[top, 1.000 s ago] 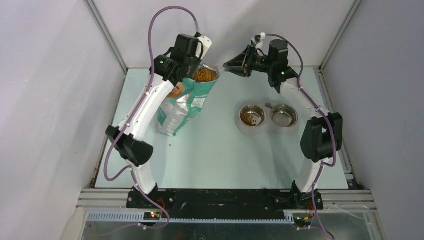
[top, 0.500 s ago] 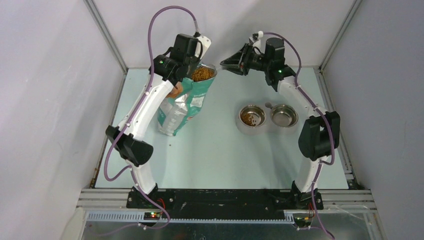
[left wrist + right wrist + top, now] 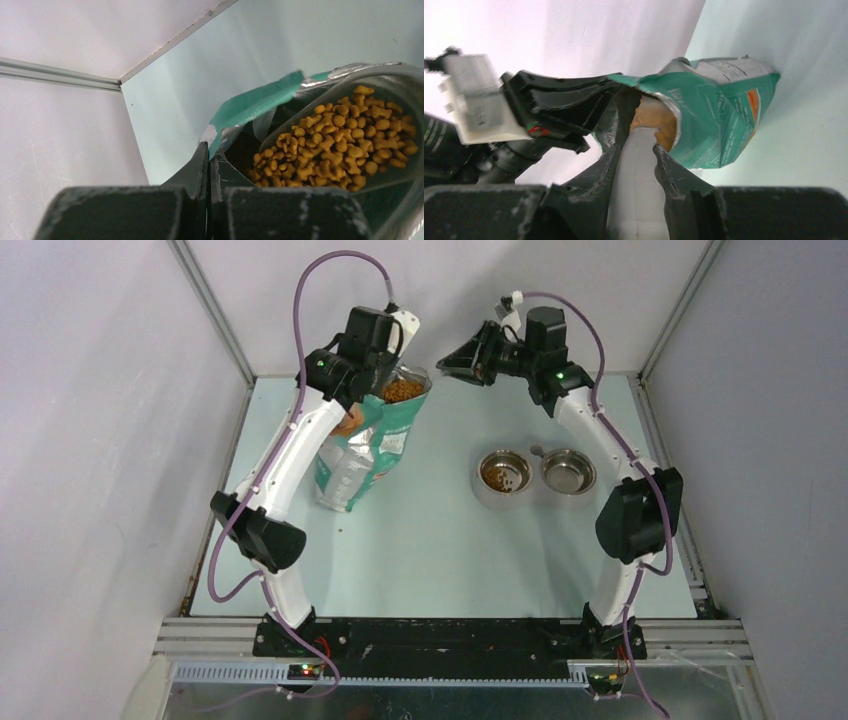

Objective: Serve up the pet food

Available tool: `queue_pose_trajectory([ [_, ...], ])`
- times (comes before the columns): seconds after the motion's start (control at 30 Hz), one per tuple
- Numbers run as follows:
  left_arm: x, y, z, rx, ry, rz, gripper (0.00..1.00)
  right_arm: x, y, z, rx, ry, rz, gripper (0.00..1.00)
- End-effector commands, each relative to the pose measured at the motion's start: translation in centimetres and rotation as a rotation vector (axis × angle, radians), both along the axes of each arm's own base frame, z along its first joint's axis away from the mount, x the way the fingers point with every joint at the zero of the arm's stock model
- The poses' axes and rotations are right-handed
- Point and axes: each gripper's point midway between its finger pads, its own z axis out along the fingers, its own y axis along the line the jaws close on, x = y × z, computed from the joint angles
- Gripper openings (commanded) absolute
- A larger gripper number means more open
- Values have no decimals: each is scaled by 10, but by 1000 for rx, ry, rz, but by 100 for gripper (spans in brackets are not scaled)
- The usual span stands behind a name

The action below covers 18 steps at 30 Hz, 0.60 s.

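Observation:
The teal-green bag (image 3: 365, 450) stands at the back left with its mouth open, and my left gripper (image 3: 209, 150) is shut on its rim (image 3: 255, 102). The pet food (image 3: 340, 135), small brown kibble, fills a clear scoop (image 3: 280, 129) inside the bag mouth. My right gripper (image 3: 636, 140) is shut on the scoop's pale handle (image 3: 636, 175), reaching in from the right of the bag (image 3: 719, 115). From above, the right gripper (image 3: 447, 365) hangs just right of the kibble (image 3: 405, 390). Of the steel bowls, the left one (image 3: 503, 490) holds a little kibble (image 3: 497, 477).
The right steel bowl (image 3: 568, 471) holds no kibble and stands joined to the left one at mid right. The left arm's wrist (image 3: 365, 340) sits over the bag's back edge. Enclosure walls and aluminium posts (image 3: 215, 310) close in the back corners.
My right gripper with the scoop has shifted slightly left and toward the back wall, nearer the bag mouth. The left gripper and the bag have barely moved.

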Motion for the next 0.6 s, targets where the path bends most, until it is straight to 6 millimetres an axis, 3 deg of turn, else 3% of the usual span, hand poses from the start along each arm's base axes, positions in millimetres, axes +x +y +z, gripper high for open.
queue_pose_trajectory([
  [0.0, -6, 15, 39, -20, -94, 29, 0, 15, -8, -10, 122, 115, 10, 0],
  [0.23, -4, 18, 39, 4, -98, 30, 0, 15, -4, -3, 167, 127, 37, 0],
  [0.57, 1, 27, 40, 67, -113, 40, 0, 14, -10, 26, 266, 103, 69, 0],
])
